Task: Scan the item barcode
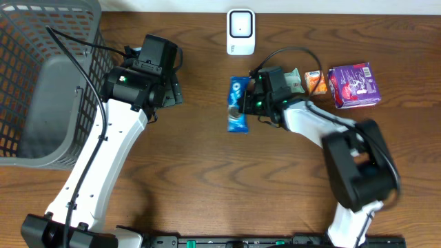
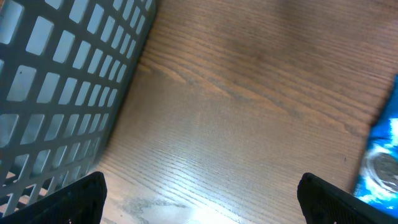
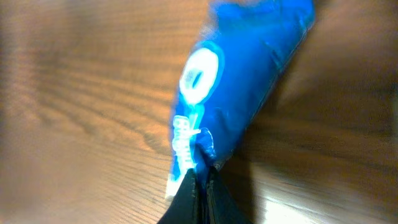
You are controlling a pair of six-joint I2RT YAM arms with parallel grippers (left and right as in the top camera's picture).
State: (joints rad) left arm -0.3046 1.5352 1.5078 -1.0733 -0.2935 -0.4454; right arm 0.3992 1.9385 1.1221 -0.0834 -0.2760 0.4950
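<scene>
The item is a blue snack packet [image 1: 238,103] lying on the wooden table, just below the white barcode scanner [image 1: 240,31]. My right gripper [image 1: 251,104] is at the packet's right edge. In the right wrist view the packet [image 3: 242,74] stretches away from the gripper [image 3: 202,177], whose jaws are pressed together on the packet's crimped edge. My left gripper [image 1: 172,91] hovers to the left, between the basket and the packet. In the left wrist view this gripper [image 2: 201,186] is wide open over bare wood, with the packet [image 2: 382,162] at the right border.
A grey mesh basket [image 1: 41,76] fills the far left and shows as a wall [image 2: 56,74] in the left wrist view. An orange pack [image 1: 315,82] and a purple box [image 1: 354,85] lie right of the right gripper.
</scene>
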